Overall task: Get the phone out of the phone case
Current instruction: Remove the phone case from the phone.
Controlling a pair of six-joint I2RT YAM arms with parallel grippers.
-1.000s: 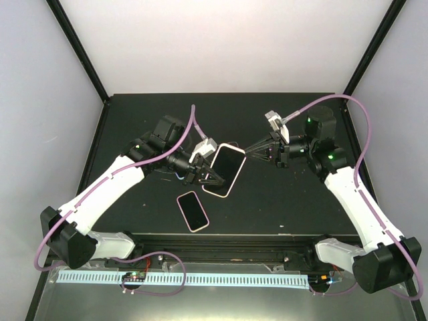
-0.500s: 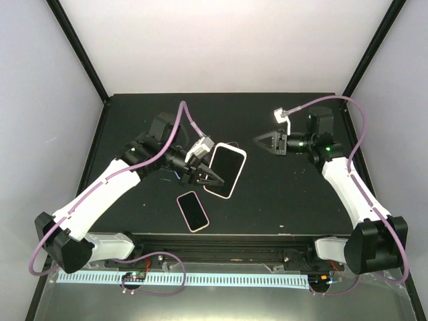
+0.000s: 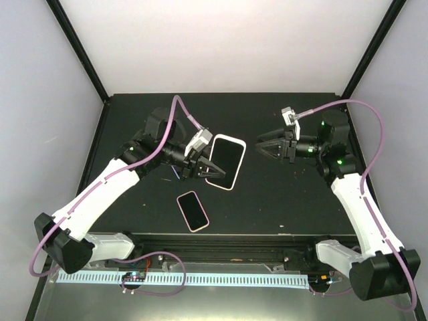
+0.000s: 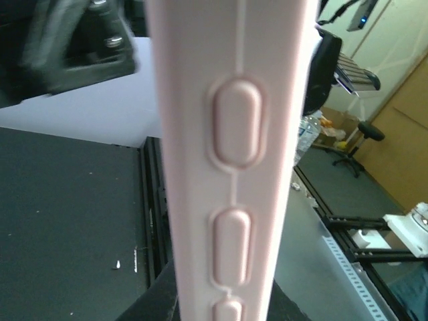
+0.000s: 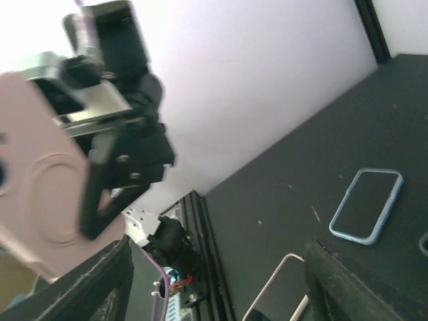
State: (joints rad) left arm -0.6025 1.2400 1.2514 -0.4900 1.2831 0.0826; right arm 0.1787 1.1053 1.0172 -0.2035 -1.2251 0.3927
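The phone [image 3: 225,161] shows its dark screen, sitting inside a pale pink phone case [image 3: 236,142]. Phone and case are held tilted above the table by my left gripper [image 3: 204,168], which is shut on their left edge. In the left wrist view the phone case's side [image 4: 231,160] with its raised buttons fills the middle, and my left gripper [image 4: 224,301] clamps it at the bottom. My right gripper [image 3: 263,146] hangs open to the right of the phone, apart from it. In the right wrist view the right gripper [image 5: 221,281] has nothing between its fingers, and the phone case's back [image 5: 40,200] is at the left.
A second phone in a pink case [image 3: 192,210] lies flat on the black table near the front. A blue-rimmed phone or case [image 5: 366,204] lies on the table under the left arm. Black frame posts and pale walls bound the table.
My right gripper drew back to the right, away from the phone's edge, and opened. My left gripper kept its hold and shifted the phone slightly up and back.
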